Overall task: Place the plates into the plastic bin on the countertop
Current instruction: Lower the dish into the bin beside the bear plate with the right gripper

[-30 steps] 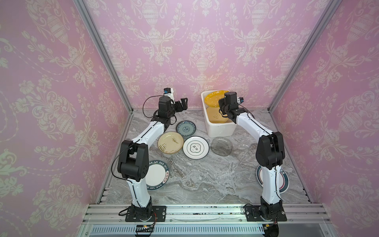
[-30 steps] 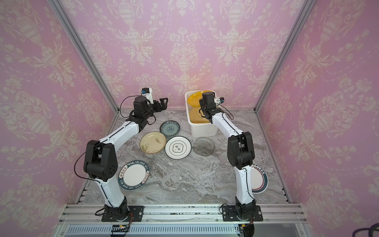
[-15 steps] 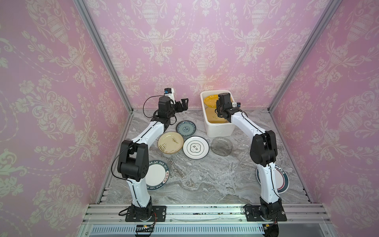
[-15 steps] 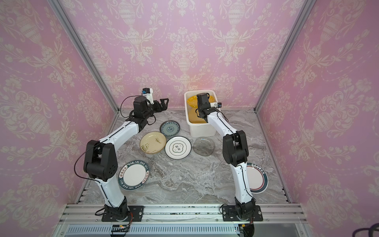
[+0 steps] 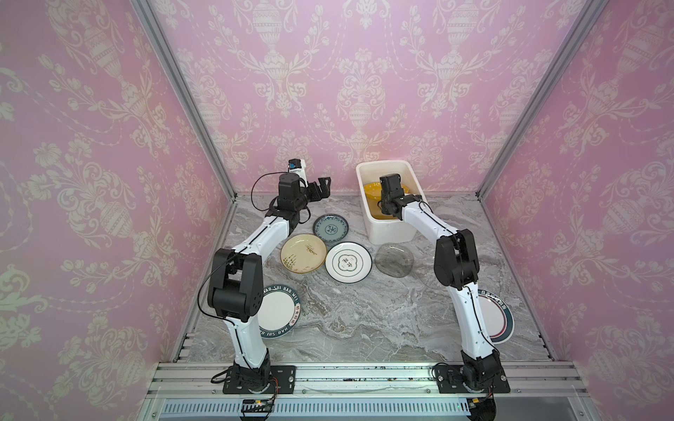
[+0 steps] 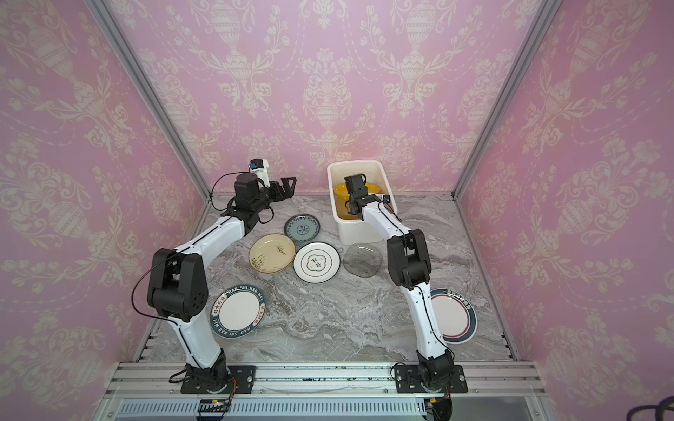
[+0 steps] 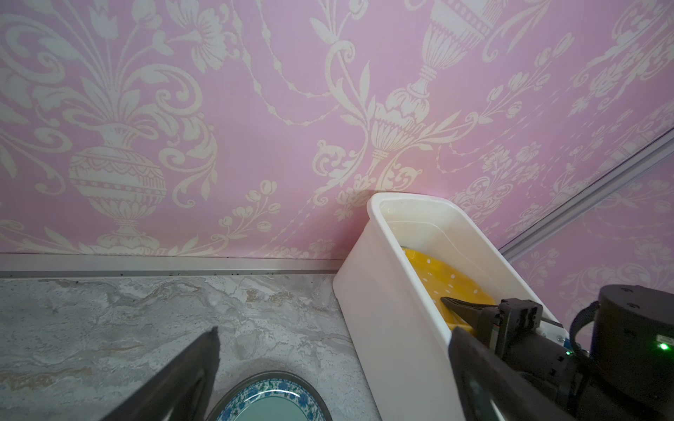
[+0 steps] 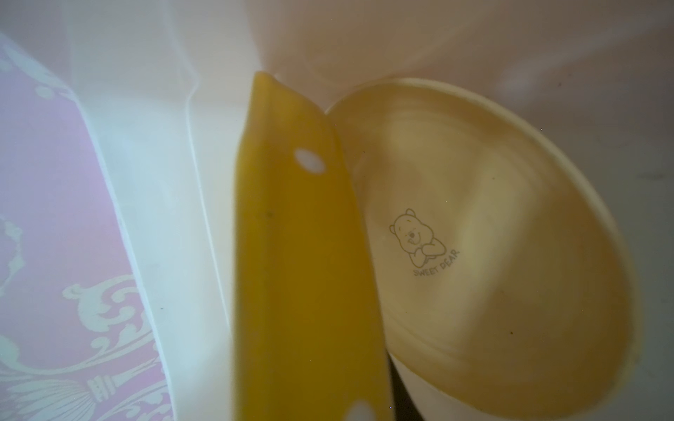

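Right pincer [image 5: 386, 208] clenched on the yellow dotted plate [image 8: 291, 255], plate held tilted inside the white bin [image 5: 388, 233] at the back of the surface [image 5: 364, 320], bear plate [image 8: 492, 255] lying in the bin beside it, left pincer [image 5: 321, 186] released, raised near the blue-patterned plate [image 5: 330, 227]

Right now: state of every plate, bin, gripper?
Plastic bin: upright, two plates inside.
Bright yellow plate: tilted in bin, gripped.
Bear plate: in bin.
Blue-patterned plate: flat on countertop.
Cream plate: flat, outside bin.
White dark-rimmed plate: flat, outside bin.
Glass plate: flat, outside bin.
Left lettered-rim plate: flat, outside bin.
Right lettered-rim plate: flat, outside bin.
Left gripper: open.
Right gripper: shut on bright yellow plate.
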